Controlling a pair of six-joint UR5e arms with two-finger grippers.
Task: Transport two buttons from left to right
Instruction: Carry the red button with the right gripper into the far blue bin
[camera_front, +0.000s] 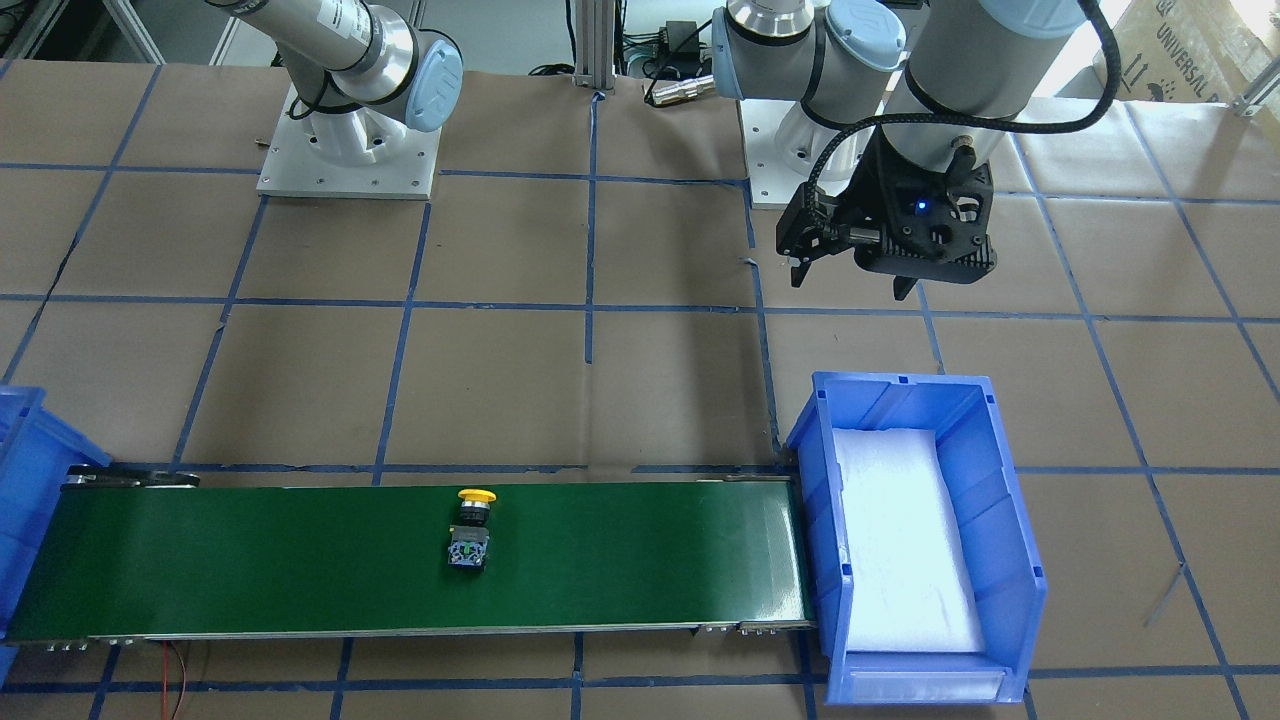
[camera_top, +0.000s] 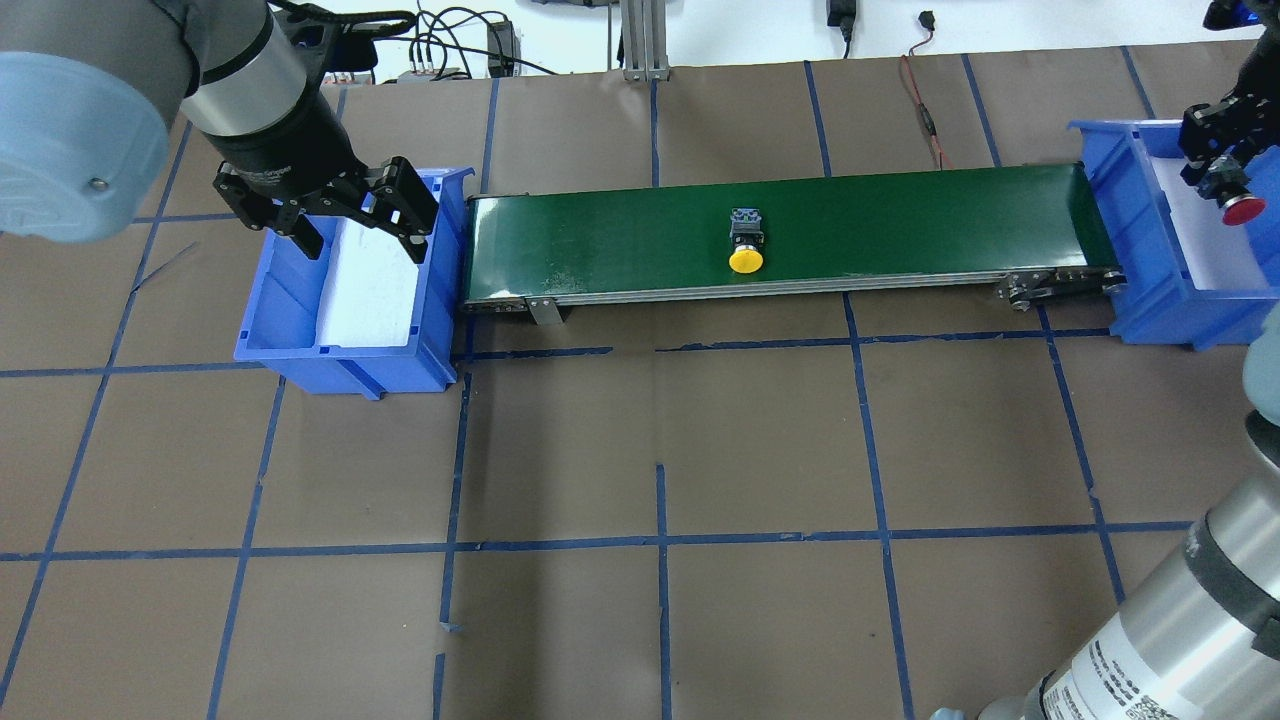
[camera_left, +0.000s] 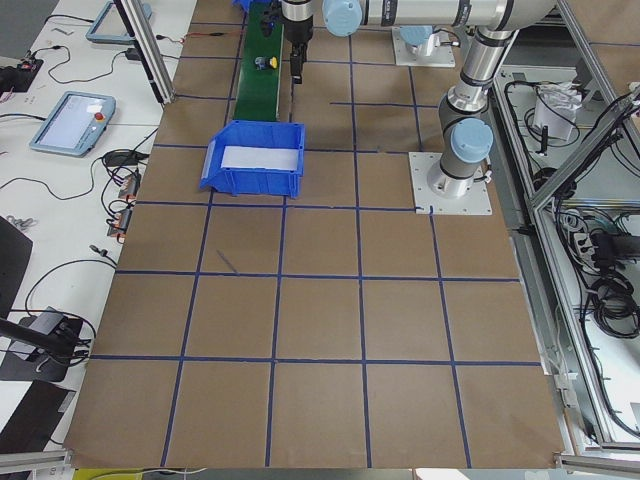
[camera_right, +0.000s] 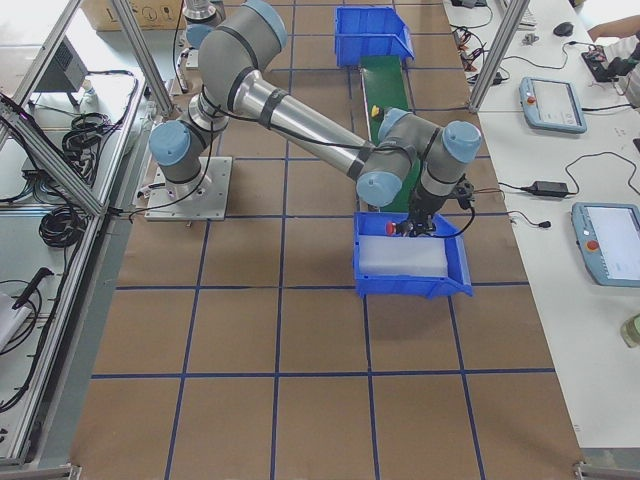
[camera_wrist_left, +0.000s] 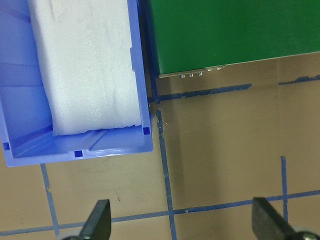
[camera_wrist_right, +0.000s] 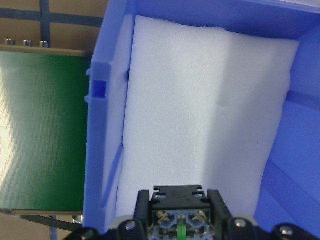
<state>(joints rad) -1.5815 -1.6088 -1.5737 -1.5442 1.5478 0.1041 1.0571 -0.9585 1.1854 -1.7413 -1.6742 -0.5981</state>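
Red button held over right bin, yellow one mid-belt.

Front-facing: left gripper (camera_front: 852, 282) spread wide, empty; left bin (camera_front: 900, 385) ahead of it, yellow button (camera_front: 470, 530) lying on conveyor (camera_front: 300, 560), well off to its side. "UNIVERSAL R…" readable on cardboard box (camera_front: 1190, 50). Overhead: right gripper (camera_top: 1218, 160) clamped on red button (camera_top: 1240, 208), cap sideways, right bin (camera_top: 1150, 290) underneath. Label (camera_top: 1120, 680) on right arm, too small to read. Side views: no legible writing. Left wrist: bin and belt end ahead of fingertips, nothing between them. Right wrist: button pinched between fingers (camera_wrist_right: 218, 210), foam pad (camera_wrist_right: 200, 115) below and ahead. Best practice here: lower close to foam, keep off bin walls, open slowly, lift straight up. Yellow likely next, at belt end.
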